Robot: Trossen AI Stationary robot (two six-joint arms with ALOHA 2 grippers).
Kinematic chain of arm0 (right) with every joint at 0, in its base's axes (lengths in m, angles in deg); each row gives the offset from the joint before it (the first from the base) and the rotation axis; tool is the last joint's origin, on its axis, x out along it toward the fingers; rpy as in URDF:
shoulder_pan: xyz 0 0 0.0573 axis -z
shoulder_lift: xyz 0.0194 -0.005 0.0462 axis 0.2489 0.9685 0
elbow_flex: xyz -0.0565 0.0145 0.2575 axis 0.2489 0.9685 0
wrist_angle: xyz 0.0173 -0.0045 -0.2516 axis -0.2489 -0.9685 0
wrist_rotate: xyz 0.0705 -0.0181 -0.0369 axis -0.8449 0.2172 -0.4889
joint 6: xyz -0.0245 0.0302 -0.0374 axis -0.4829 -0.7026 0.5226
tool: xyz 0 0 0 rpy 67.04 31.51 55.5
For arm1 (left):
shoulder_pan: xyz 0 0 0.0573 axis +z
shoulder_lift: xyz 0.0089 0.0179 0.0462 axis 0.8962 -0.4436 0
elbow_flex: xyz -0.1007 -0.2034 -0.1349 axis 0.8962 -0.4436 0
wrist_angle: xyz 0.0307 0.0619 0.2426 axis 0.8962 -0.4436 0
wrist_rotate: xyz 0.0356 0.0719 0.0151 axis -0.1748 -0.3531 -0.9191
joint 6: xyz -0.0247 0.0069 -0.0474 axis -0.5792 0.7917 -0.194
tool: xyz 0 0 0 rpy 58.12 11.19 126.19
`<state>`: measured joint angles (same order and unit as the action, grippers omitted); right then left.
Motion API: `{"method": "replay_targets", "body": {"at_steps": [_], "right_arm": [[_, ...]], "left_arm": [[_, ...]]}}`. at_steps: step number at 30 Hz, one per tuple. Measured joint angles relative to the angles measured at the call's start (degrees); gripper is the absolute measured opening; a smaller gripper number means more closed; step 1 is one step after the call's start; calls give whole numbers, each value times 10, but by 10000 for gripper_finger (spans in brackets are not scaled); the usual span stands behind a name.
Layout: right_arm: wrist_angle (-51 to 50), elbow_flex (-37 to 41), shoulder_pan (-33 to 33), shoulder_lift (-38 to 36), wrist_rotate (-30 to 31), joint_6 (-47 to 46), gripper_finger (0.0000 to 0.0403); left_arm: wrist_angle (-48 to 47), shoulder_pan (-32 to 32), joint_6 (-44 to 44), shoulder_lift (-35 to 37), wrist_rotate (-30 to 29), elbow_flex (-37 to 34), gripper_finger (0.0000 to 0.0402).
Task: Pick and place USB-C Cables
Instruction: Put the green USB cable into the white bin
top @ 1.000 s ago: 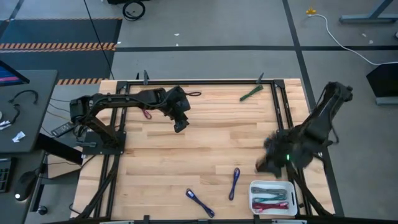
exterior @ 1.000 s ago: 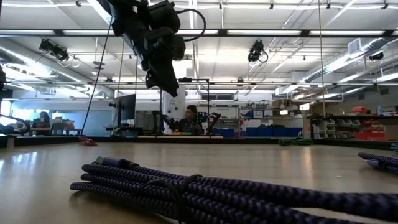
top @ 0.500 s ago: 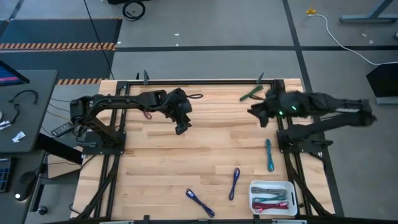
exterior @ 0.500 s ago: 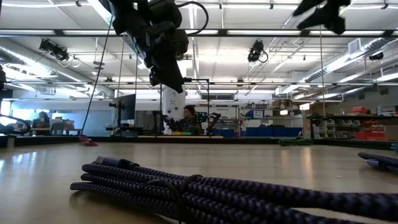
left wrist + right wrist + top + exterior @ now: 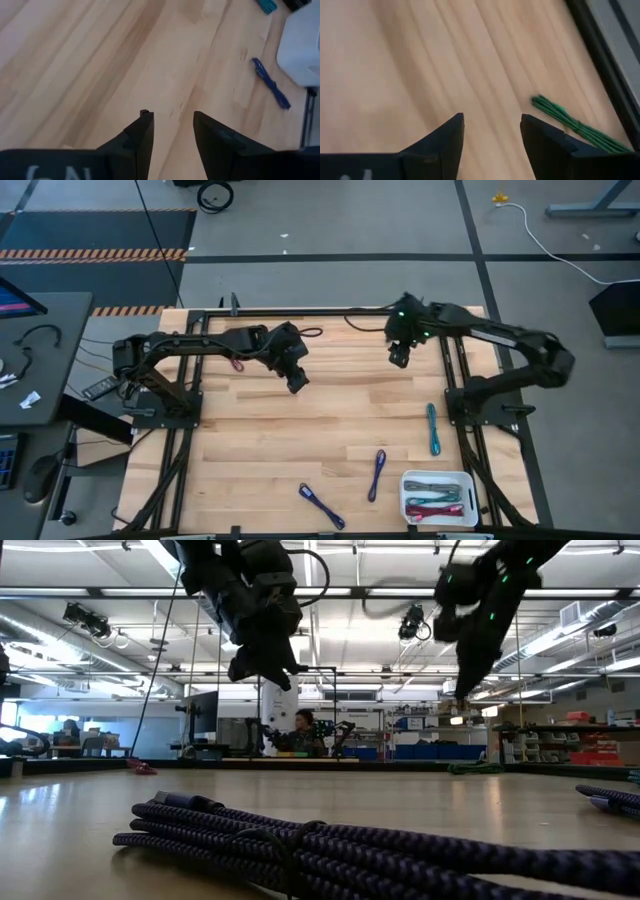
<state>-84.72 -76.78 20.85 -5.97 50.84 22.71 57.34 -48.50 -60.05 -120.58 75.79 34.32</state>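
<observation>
My left gripper (image 5: 172, 115) hangs open and empty over bare wood at the table's far left-middle (image 5: 297, 383). My right gripper (image 5: 492, 117) is also open and empty. It hovers near the far edge (image 5: 398, 360), beside a green cable (image 5: 572, 124) that lies flat on the wood and is hidden under the arm in the high view. A teal cable (image 5: 433, 428), a purple one (image 5: 377, 473) and a blue one (image 5: 320, 505) lie flat on the near right half. A magenta cable (image 5: 237, 363) lies under the left arm.
A white tray (image 5: 437, 478) at the near right corner holds several cables. A dark purple bundle (image 5: 350, 850) fills the foreground of the low view. A black frame rail (image 5: 330, 311) runs along the far edge. Bare wood lies between the arms.
My right arm has swung fast from beside the white tray at the near right to the far edge, ending over the green cable with its wrist rolled. The teal cable shows where the arm stood before. My left gripper has rolled a little in place.
</observation>
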Motion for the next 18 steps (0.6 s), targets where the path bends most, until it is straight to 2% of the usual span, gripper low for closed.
{"method": "replay_targets", "body": {"at_steps": [9,18], "right_arm": [[48,0,64,159,79,190,223],[143,0,92,237,87,316,190]], "left_arm": [[22,-28,-15,0,-1,0,144],[57,-59,-59,0,-41,0,144]]}}
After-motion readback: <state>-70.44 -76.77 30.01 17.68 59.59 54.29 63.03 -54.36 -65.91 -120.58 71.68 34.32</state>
